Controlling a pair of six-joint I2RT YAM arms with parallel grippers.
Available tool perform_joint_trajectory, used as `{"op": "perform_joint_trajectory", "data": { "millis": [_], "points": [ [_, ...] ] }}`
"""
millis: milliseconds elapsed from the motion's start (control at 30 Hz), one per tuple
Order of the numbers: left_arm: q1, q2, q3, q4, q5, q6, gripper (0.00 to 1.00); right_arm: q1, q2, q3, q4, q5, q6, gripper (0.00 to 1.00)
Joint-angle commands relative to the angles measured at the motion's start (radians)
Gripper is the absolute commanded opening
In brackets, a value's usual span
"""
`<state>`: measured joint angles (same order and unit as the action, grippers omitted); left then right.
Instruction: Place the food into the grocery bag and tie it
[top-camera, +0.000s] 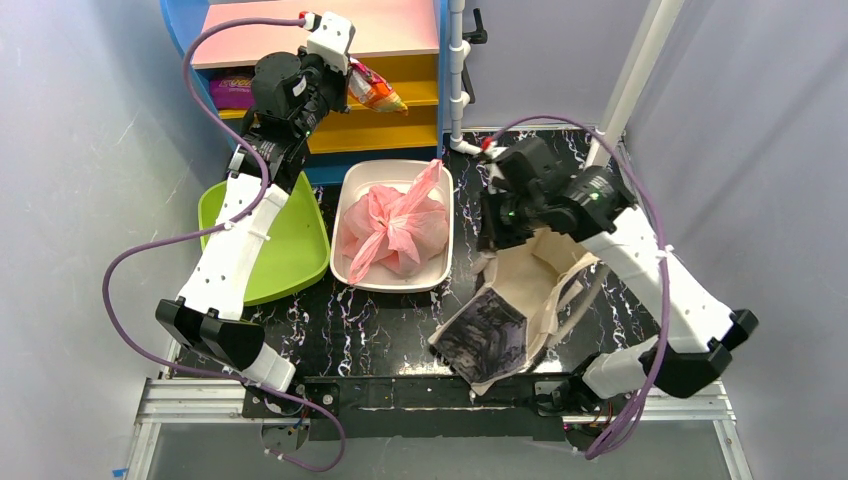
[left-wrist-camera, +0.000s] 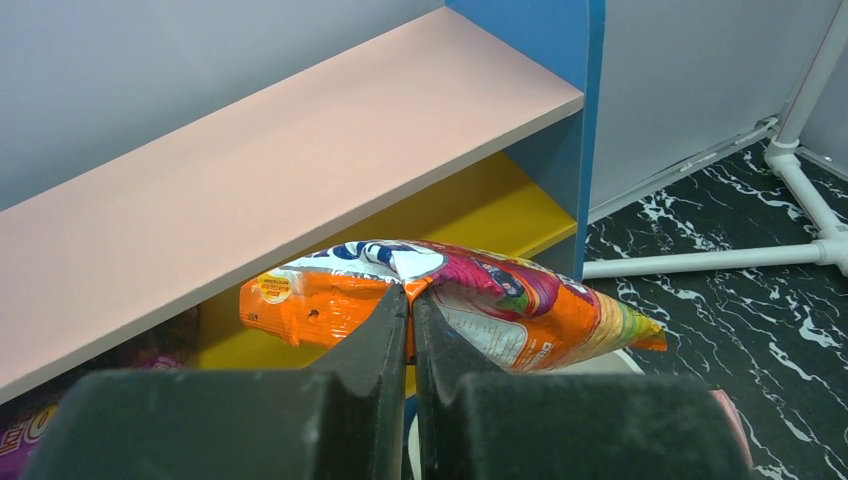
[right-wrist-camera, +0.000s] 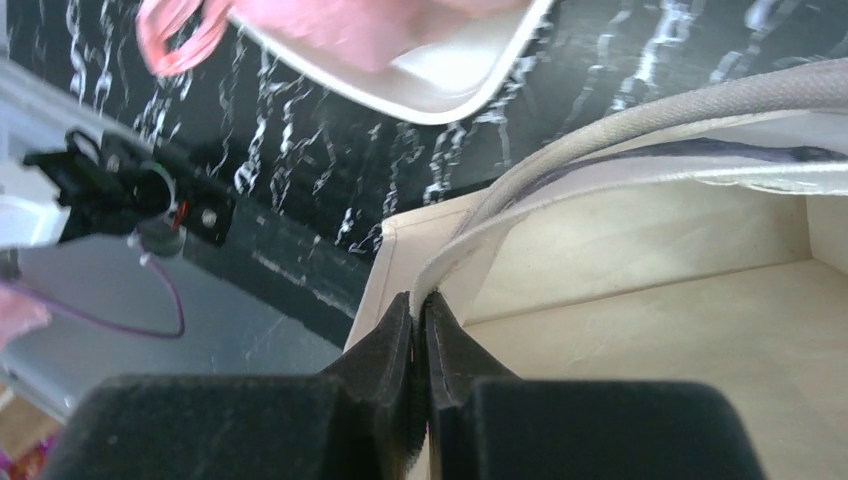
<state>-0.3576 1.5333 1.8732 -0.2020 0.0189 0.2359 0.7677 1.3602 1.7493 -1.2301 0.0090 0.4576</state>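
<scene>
The pink grocery bag (top-camera: 395, 228) lies knotted and bunched in a white tray (top-camera: 392, 284); a blurred part of it shows in the right wrist view (right-wrist-camera: 330, 20). The round orange fruit, the pale green vegetable and the small red and green pieces are not in view. My left gripper (top-camera: 352, 80) is up at the shelf, shut (left-wrist-camera: 411, 295) on the edge of an orange snack packet (left-wrist-camera: 540, 310). My right gripper (top-camera: 492, 238) is shut (right-wrist-camera: 420, 300) on the rim of a beige canvas tote (right-wrist-camera: 650, 260), whose inside looks empty.
The tote (top-camera: 520, 300) lies open to the right of the white tray. A lime green tray (top-camera: 295, 250) sits left of it, partly under my left arm. The pink-topped, yellow and blue shelf (top-camera: 400, 30) stands at the back with a purple packet (top-camera: 232, 90). White pipes (top-camera: 458, 70) rise behind.
</scene>
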Motion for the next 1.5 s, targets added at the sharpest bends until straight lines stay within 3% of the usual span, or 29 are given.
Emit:
{"op": "perform_joint_trajectory", "data": {
  "millis": [0,267,300,367,400,500,833,1033,1133,1300,1467],
  "points": [
    [-0.004,-0.054,0.001,0.059,-0.048,0.031,0.0,0.125,0.093,0.106,0.054,-0.075,-0.061,0.02],
    [-0.005,-0.069,-0.015,0.069,-0.061,0.045,0.0,0.197,0.188,0.155,0.071,0.032,-0.132,0.04],
    [-0.004,-0.071,-0.017,0.071,-0.064,0.046,0.0,0.197,0.184,0.156,0.067,0.061,-0.132,0.15],
    [-0.004,-0.074,-0.019,0.069,-0.066,0.047,0.0,0.197,0.153,0.155,0.057,0.12,-0.122,0.55],
    [-0.005,-0.075,-0.022,0.072,-0.066,0.047,0.0,0.198,0.136,0.154,0.048,0.148,-0.115,0.67],
    [-0.004,-0.072,-0.026,0.077,-0.066,0.04,0.0,0.197,0.074,0.155,0.02,0.241,-0.078,0.76],
    [-0.018,-0.062,-0.014,0.065,-0.047,0.021,0.0,0.176,-0.149,0.051,-0.085,0.541,0.16,0.83],
    [-0.037,-0.06,-0.014,0.064,-0.044,0.026,0.0,0.148,-0.456,-0.246,0.178,0.454,0.213,0.85],
    [-0.043,-0.057,-0.011,0.062,-0.04,0.024,0.0,0.141,-0.556,-0.304,0.195,0.53,0.286,0.85],
    [-0.055,-0.057,-0.009,0.06,-0.035,0.023,0.0,0.14,-0.514,-0.25,0.029,0.602,0.407,0.84],
    [-0.083,-0.06,0.002,0.044,-0.02,0.02,0.0,0.137,-0.463,-0.299,0.088,0.567,0.412,0.83]
  ]
}}
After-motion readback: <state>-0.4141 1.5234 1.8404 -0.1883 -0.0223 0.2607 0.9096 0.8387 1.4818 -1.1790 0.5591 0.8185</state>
